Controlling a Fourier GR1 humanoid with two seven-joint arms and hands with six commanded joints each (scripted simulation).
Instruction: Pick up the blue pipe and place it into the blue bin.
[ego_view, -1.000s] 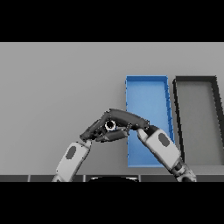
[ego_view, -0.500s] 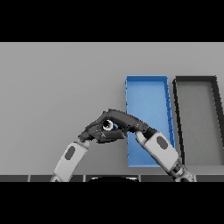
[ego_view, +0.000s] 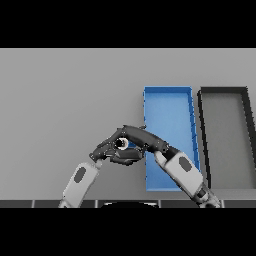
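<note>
The blue pipe (ego_view: 122, 144) shows only as a small pale ring with a trace of blue, on the table just left of the blue bin (ego_view: 170, 102). My right hand (ego_view: 141, 138) reaches in from the lower right across the bin's near right corner and left edge, its fingers and thumb closed round the pipe. My left hand (ego_view: 107, 150) comes in from the lower left and lies right below and against the right hand, fingers relaxed. Most of the pipe is hidden by the two hands.
A black bin (ego_view: 225, 95) stands directly right of the blue bin, both long and running away from me. My right forearm (ego_view: 182, 172) covers the blue bin's near end. Grey table (ego_view: 65, 95) stretches to the left and back.
Both hands and the pipe have shifted only slightly, a little to the left and down; the grasp looks the same.
</note>
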